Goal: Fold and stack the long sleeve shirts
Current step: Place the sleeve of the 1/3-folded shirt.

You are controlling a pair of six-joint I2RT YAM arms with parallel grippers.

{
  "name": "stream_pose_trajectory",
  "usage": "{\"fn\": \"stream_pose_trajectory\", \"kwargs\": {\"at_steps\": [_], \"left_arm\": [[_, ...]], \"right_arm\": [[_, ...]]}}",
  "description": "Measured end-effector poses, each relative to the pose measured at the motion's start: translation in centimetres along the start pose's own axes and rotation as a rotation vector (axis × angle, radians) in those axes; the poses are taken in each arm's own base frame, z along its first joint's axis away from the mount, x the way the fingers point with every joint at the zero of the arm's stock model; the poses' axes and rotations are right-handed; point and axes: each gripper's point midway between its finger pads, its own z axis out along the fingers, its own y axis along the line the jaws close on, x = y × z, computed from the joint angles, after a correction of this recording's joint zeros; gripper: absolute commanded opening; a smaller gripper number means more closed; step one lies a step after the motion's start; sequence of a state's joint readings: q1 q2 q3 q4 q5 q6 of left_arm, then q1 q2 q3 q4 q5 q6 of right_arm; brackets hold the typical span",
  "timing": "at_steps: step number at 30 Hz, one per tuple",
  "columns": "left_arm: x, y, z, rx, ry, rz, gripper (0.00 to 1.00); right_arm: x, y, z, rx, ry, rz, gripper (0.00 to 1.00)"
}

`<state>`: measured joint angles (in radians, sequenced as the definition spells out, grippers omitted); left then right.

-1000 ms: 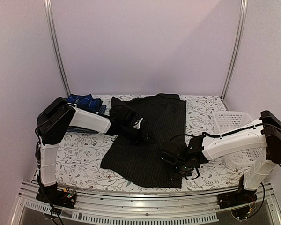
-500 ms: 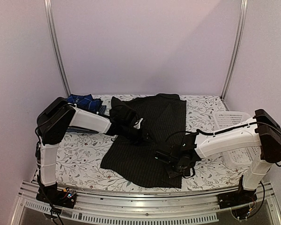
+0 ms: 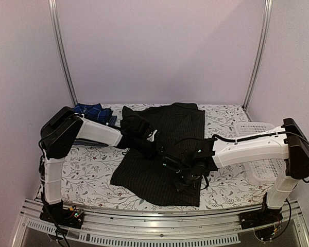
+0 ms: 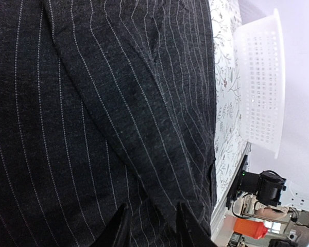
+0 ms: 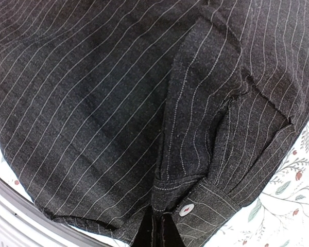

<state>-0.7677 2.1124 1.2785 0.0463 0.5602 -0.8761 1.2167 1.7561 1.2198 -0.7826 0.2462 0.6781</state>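
The black pinstriped shirt lies spread across the middle of the flower-printed table, its collar toward the far edge and its hem toward the arm bases. The left gripper rests on the shirt's upper left part, its fingers set narrowly apart with nothing caught between them. The right arm reaches in from the right, across the lower half of the shirt, and the right gripper is pinched tight on the edge of a sleeve cuff, just beside the cuff's small pale button. In the right wrist view the sleeve runs up from that cuff in a creased band over the flat body of the shirt, with bare table showing at the lower corners. A blue plaid shirt sits at the far left of the table, behind the left arm and apart from the black one. The white mesh basket stands at the table's right edge, beyond the right arm and clear of the cloth
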Motion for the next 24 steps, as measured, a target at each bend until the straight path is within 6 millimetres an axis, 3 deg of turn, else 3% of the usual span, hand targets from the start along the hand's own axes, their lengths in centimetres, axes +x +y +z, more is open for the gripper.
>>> {"fn": "stream_pose_trajectory", "kwargs": {"at_steps": [4,5,9,11,17,21,24], "left_arm": [[0.0,0.0,0.0,0.0,0.0,-0.001,0.31],[0.0,0.0,0.0,0.0,0.0,-0.001,0.31],[-0.2,-0.1,0.1,0.001,0.0,0.0,0.31],[-0.5,-0.2,0.4,0.004,-0.003,0.003,0.31],[-1.7,0.1,1.2,-0.015,-0.028,0.004,0.31],[-3.0,0.7,1.5,-0.048,-0.069,0.004,0.31],[-3.9,1.0,1.8,-0.063,-0.091,0.007,0.31]], "right_arm": [[0.6,0.5,0.6,-0.01,0.029,-0.019,0.01],[0.8,0.5,0.8,-0.009,0.038,-0.024,0.06],[1.4,0.8,1.3,-0.023,0.064,-0.028,0.4],[1.3,1.2,1.2,-0.042,0.057,-0.03,0.49],[-1.2,0.6,-1.9,-0.133,-0.047,0.04,0.54],[-3.9,-2.6,-4.6,-0.202,-0.162,0.17,0.53],[-4.8,-4.3,-5.2,-0.247,-0.219,0.241,0.5]]}}
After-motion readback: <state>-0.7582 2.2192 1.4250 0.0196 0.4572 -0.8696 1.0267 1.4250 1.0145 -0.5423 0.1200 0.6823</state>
